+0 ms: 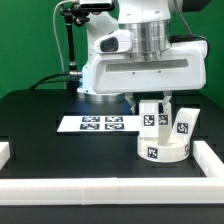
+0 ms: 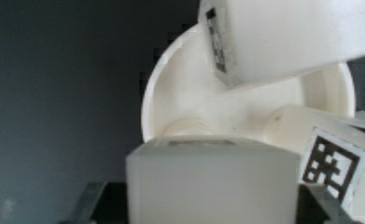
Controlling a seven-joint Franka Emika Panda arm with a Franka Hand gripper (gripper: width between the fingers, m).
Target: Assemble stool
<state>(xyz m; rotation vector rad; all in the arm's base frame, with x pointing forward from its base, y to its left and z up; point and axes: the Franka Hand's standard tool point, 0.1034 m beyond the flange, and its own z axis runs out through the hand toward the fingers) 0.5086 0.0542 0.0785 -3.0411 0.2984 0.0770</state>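
White matte plastic makes up every part of the stool we see. Its round disc seat [image 1: 162, 149] lies flat on the black table [image 1: 40, 120], toward the exterior view's right, close to the white border rail [image 1: 110, 194] that edges the table. A black-and-white square tag shows on the seat's curved side wall. Three blocky legs are on the seat: one leg [image 1: 153, 116] upright directly under the arm, another close by, and a third leg [image 1: 184, 120] leaning at a slant just beside it, further to the exterior view's right, all tagged.

Our gripper [image 1: 152, 100] hangs over the first leg with its fingers set narrowly at that leg's top; we cannot tell whether they truly clamp it. In the wrist view we see the seat's smooth curved rim [image 2: 161, 100] and a square-edged leg [image 2: 197, 185] filling the foreground.

Behind the seat, the thin flat marker board [image 1: 95, 124] lies on the table.
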